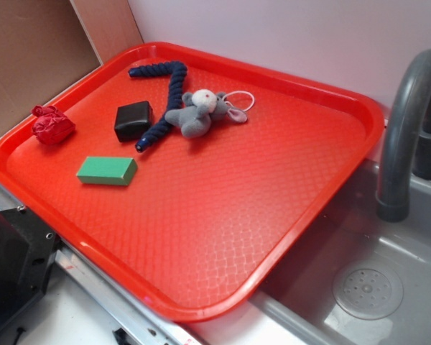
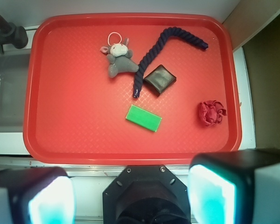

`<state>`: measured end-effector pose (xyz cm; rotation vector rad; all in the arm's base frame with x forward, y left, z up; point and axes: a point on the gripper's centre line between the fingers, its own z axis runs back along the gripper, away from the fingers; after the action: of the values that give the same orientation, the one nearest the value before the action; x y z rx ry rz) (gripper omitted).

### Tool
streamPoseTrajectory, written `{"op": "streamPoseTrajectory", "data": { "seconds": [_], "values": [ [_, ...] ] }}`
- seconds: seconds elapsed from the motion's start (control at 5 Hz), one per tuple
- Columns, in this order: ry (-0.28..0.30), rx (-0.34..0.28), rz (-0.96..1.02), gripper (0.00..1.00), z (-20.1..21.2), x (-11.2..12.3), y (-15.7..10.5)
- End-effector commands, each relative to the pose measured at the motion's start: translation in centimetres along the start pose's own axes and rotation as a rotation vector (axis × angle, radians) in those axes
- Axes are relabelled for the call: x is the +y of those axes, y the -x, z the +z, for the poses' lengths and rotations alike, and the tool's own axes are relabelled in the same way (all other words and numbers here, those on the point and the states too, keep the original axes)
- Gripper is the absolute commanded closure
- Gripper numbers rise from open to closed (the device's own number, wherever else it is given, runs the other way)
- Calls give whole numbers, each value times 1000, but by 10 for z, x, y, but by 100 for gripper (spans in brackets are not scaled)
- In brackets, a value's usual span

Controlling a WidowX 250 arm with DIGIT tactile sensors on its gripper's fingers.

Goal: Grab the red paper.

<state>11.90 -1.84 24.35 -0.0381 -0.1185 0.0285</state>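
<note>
Gripper (image 2: 130, 196) open, holding nothing, high above the tray's (image 2: 84, 140) near edge. Red paper (image 2: 211, 113) sits ahead and to its right, near the tray's right rim, clear of the black block (image 2: 160, 79).

In the wrist view, the gripper (image 2: 130, 198) has two blocky black fingers (image 2: 35, 196) with glowing cyan pads, flanking a black octagonal housing (image 2: 144, 193) with small silver screws.
</note>
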Motion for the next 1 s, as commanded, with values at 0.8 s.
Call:
{"op": "streamPoseTrajectory", "data": {
  "seconds": [0.8],
  "values": [
    [-55,-207,967,0,-49,71,-18]
  ]
}}
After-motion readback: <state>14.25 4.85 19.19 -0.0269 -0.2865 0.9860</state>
